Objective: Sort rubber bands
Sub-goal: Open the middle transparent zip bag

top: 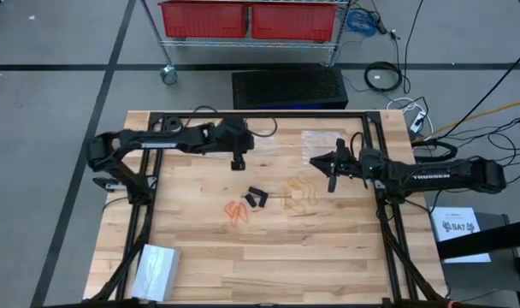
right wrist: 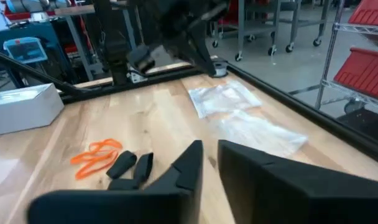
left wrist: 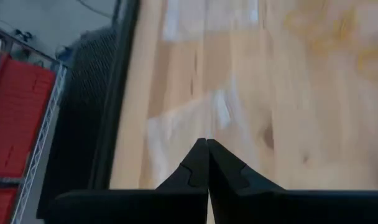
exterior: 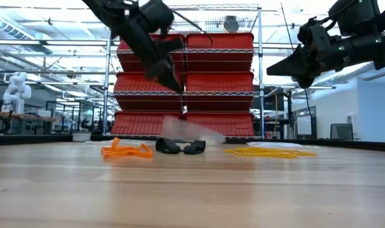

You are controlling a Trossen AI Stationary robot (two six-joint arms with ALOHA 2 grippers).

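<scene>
Your left tool (top: pixel 238 162) hangs above the counter (top: pixel 328 248) near its far edge, fingers pressed together and empty. Your right tool (top: pixel 332 178) hovers over the pale yellow bands (top: pixel 299 190), fingers parted by a narrow gap with nothing between them.

The rubber bands lie mid-counter in three clusters: orange bands (exterior: pixel 126 150) toward your left arm's side, black bands (exterior: pixel 178 147) in the middle, pale yellow ones toward your right arm's side. From above, the yellow loops nearly vanish against the wood. Clear plastic bags (right wrist: pixel 223 98) lie past them, blurred in the left wrist view.
</scene>
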